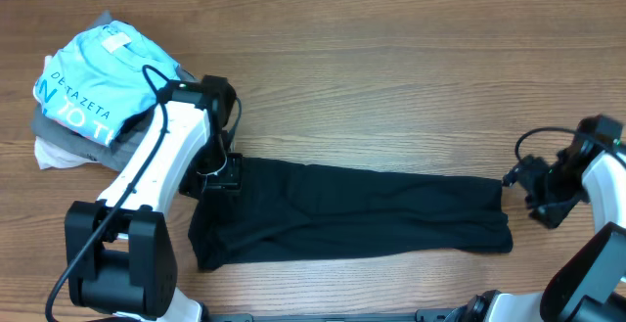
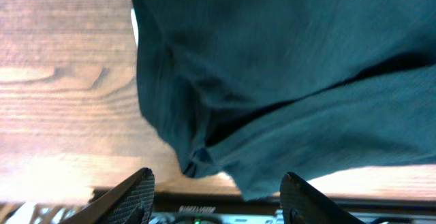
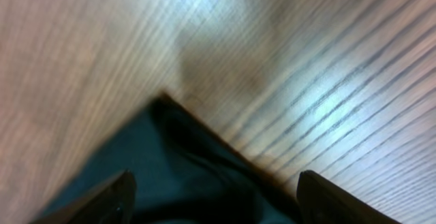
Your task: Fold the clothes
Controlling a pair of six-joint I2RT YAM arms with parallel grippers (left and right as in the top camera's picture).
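Observation:
A dark teal-black garment lies flat in a long strip across the table. My left gripper is open at its upper left corner; the left wrist view shows the cloth ahead of the spread fingers, with nothing between them. My right gripper is open just past the garment's right end; the right wrist view shows the cloth's corner between its wide-apart fingers, not gripped.
A stack of folded clothes, a light blue printed shirt on top of grey and white ones, lies at the back left beside the left arm. The wooden table extends behind the garment.

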